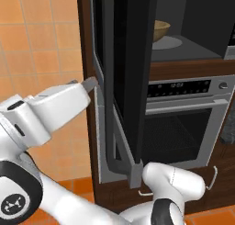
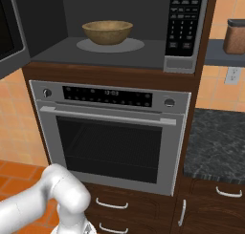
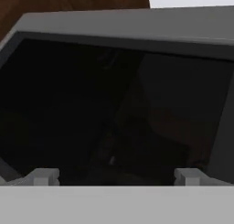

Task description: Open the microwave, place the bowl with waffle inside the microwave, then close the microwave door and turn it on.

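Observation:
The microwave (image 2: 62,51) stands open, and a tan bowl (image 2: 107,31) rests on the round plate inside it; the same bowl (image 1: 160,30) shows past the door. I cannot see the waffle in the bowl. The microwave door (image 1: 131,81) is swung out toward me, its black glass seen almost edge-on. My gripper (image 1: 92,84) is at the door's outer face, on its left side. In the hand view the gripper (image 3: 116,175) is open, its fingertips (image 3: 43,175) wide apart with nothing between them, close to the door's dark glass (image 3: 114,109).
A silver oven (image 2: 112,132) with a bar handle sits under the microwave, with drawers (image 2: 112,204) below it. The microwave's keypad (image 2: 184,23) is on its right. A dark stone counter (image 2: 215,142) and a brown jar (image 2: 235,36) stand to the right. An orange tiled wall (image 1: 41,45) is on the left.

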